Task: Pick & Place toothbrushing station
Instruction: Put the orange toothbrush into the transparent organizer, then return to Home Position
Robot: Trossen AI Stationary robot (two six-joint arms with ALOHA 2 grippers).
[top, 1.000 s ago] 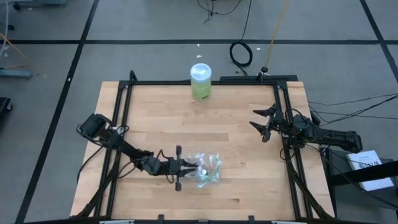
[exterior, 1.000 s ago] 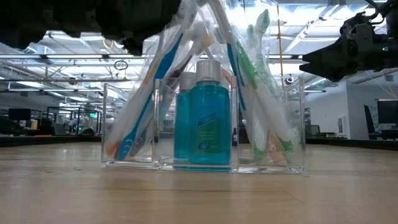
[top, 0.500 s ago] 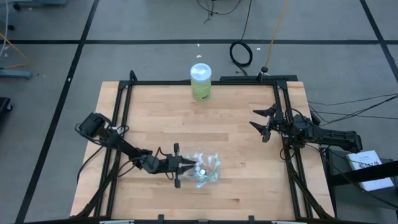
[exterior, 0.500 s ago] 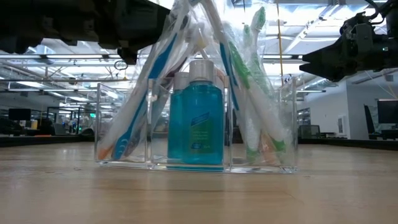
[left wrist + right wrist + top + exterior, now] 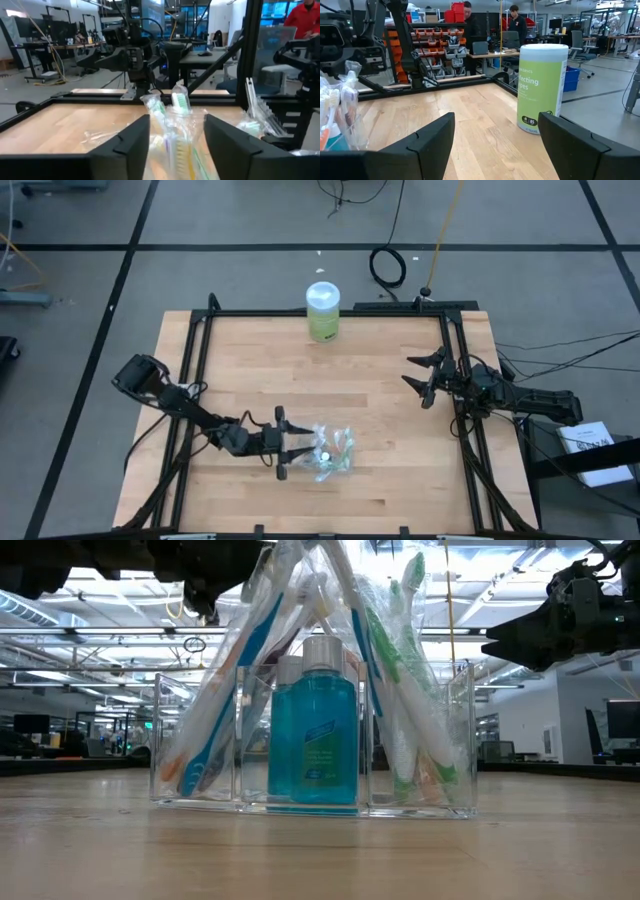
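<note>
While the left hand (image 5: 291,452) is held high over the front part of the desk (image 5: 250,370), its two fingers (image 5: 127,145) are spread apart, just beside the left side of the toothbrushing station (image 5: 330,452) and not clamped on it. The station is a clear plastic organizer with three compartments (image 5: 310,740) standing upright on the desk near the front edge, about midway between the left and right edges. Its long axis runs parallel to the front edge. Wrapped toothbrushes (image 5: 385,670) lean in the outer compartments, tips upward and crossing at the top; a blue bottle (image 5: 313,730) stands upright in the middle compartment. Bare wood lies open on all sides of the station, widest toward the back edge. A green-and-white wipes canister (image 5: 323,311) stands at the middle of the back edge, well apart. The right hand (image 5: 425,377) waits above the right edge, fingers (image 5: 425,145) apart and holding nothing.
</note>
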